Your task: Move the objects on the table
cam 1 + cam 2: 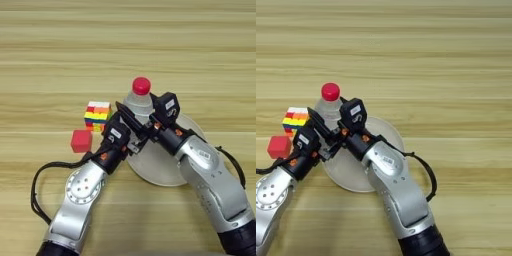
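Converging over the far-left rim of the cream plate (172, 172), both arms work at the clear bottle (137, 102). The left end effector (131, 122) has a long black finger laid against the bottle's left flank; whether its fingers are closed on the bottle I cannot tell. The right end effector (155, 122) presses in from the bottle's right side, and its fingers are hidden behind its own housing, so its opening is also unclear.

The bottle, with its red cap, stands upright at the plate's far-left edge; whether its base sits on the plate or on the table (200, 60) is hidden. Just left lies the striped puzzle cube (97, 115), and the red cube (81, 141) sits nearer, apart from it. No green block shows.

By my reading the bottle is the piece in hand and its move is unfinished; the red cube looks untouched.
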